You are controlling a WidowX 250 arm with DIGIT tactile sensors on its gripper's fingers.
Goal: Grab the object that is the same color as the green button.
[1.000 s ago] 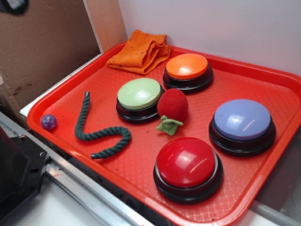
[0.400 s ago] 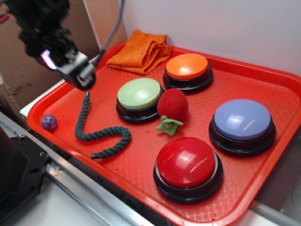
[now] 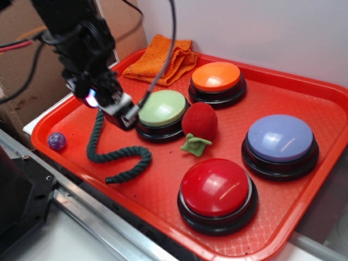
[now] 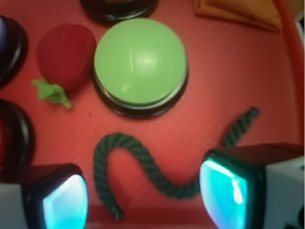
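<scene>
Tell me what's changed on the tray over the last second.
The gripper came in from the upper left and now hangs open over the green rope, beside the green button. Nothing grasped. Rope, buttons, strawberry, cloth and purple ball haven't moved.

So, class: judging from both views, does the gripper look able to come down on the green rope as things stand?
Probably yes. The gripper hangs open above the green rope, whose middle bend lies between the fingers with nothing over it. The green button sits close by but apart.

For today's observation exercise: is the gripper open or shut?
Open: in the wrist view the gripper has spread fingers with the rope untouched between.
</scene>
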